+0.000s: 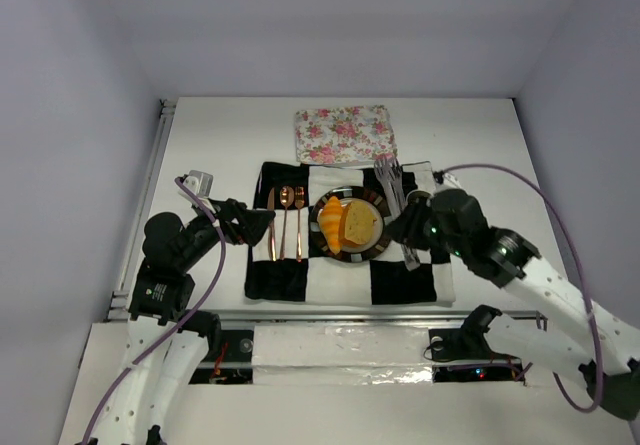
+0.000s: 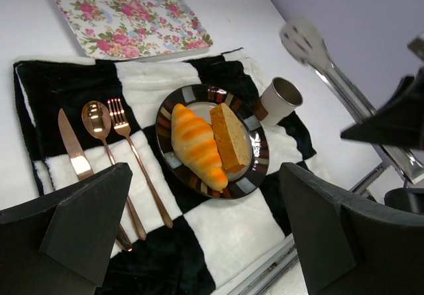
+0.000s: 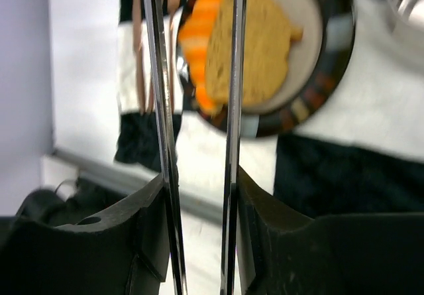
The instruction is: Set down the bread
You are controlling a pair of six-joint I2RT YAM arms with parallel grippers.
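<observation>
Right wrist view: the right gripper (image 3: 199,189) is clamped on the metal tongs (image 3: 163,109), one finger pressed against each arm. The two arms stand a narrow gap apart with nothing caught between them. Behind them the croissant (image 3: 199,36) and the bread slice (image 3: 258,43) lie side by side on the dark-rimmed plate (image 3: 317,91). In the top view the tongs lie at the plate's 2 o'clock. The left gripper (image 2: 205,189), at 9 o'clock beside the cutlery (image 2: 99,126), gapes wide and holds nothing.

No legible text, labels, brands or numbers, finer marks perhaps too blurred
</observation>
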